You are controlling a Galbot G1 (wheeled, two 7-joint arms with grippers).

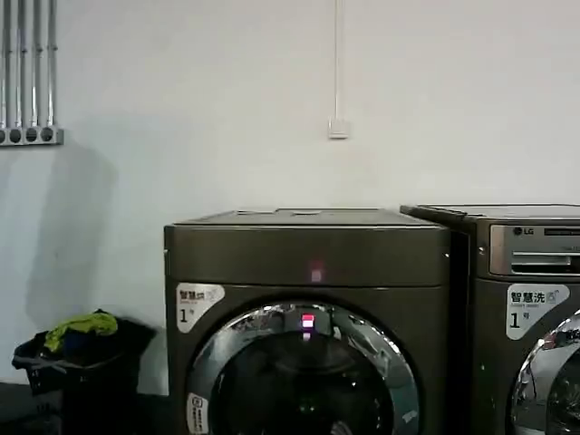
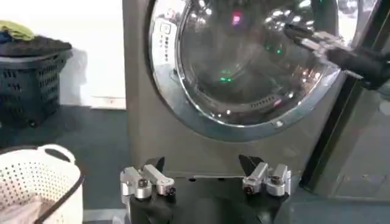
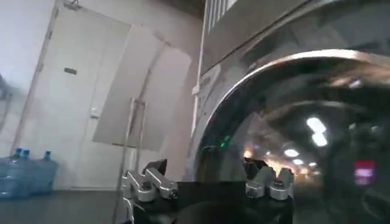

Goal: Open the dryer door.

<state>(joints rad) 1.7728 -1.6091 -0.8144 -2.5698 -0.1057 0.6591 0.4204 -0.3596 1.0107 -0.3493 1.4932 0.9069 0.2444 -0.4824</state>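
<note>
Hanging low before the machine, the left gripper (image 2: 206,181) is waiting with its fingers spread wide and holding nothing, pointed at the panel under the dryer door (image 2: 244,61). Higher up, the right gripper (image 3: 208,181) is hovering very close to the chrome ring, its fingers also apart and empty; from the left wrist view its arm is reaching in across the glass on the side next to the second machine (image 1: 526,308). That door is sitting shut in the front of the plain dark dryer (image 1: 308,263), a broad shiny ring around dark glass. It is looking stiff and fairly heavy to me, hinged and latched, so it is probably going to need a firm steady pull and then swing in an arc. The chrome and glass are looking slick, so I would be hooking a finger behind the ring's edge rather than pinching its face. Off by the wall, a dark basket (image 1: 82,367) of clothes is standing.
</note>
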